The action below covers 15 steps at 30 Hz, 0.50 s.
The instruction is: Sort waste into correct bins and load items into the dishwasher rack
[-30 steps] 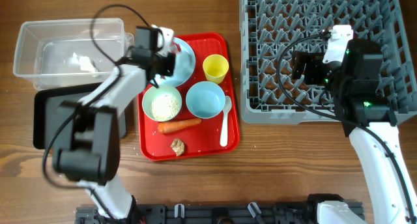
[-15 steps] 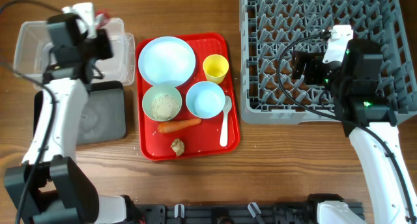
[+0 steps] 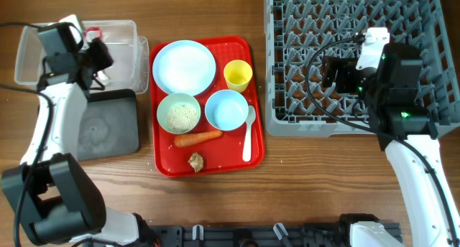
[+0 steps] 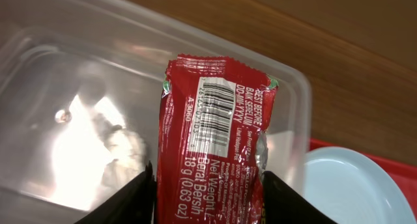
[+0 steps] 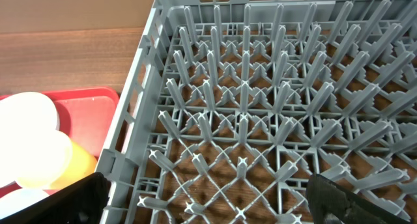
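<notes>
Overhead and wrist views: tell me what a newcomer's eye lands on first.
The red wrapper stands out, being let go by the left gripper above the clear tub. Next comes the loaded red tray mid-table, then the big grey rack at the right.

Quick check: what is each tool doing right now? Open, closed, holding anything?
Left tool: opening, letting go of the red wrapper, above the clear tub.
Right tool: open, holding nothing, over the dishwasher rack.
</notes>
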Each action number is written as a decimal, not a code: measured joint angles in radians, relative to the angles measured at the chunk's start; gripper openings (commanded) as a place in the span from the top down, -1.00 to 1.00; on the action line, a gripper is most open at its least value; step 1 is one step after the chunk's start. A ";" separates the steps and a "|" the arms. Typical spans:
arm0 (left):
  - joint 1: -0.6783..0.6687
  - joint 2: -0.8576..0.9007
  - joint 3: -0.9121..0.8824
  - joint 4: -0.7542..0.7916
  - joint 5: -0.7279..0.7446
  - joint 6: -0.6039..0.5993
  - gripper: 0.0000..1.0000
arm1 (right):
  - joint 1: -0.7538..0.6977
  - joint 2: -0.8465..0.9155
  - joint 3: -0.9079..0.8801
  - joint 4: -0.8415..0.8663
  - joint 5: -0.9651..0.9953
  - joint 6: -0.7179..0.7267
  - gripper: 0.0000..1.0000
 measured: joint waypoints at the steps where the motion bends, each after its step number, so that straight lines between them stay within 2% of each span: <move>1: -0.018 -0.002 0.000 0.005 0.004 -0.003 -0.35 | 0.000 0.000 0.000 0.000 0.000 0.000 -0.99; 8: -0.221 -0.017 0.000 0.043 0.013 -0.014 -0.41 | 0.000 0.000 0.000 0.000 0.000 0.000 -0.99; 11: -0.301 -0.017 0.000 0.047 0.014 -0.014 -0.35 | 0.000 0.000 0.000 0.000 0.000 0.000 -1.00; 15: -0.371 -0.018 0.000 0.059 0.016 -0.020 0.24 | 0.000 0.000 0.000 0.000 0.000 0.000 -1.00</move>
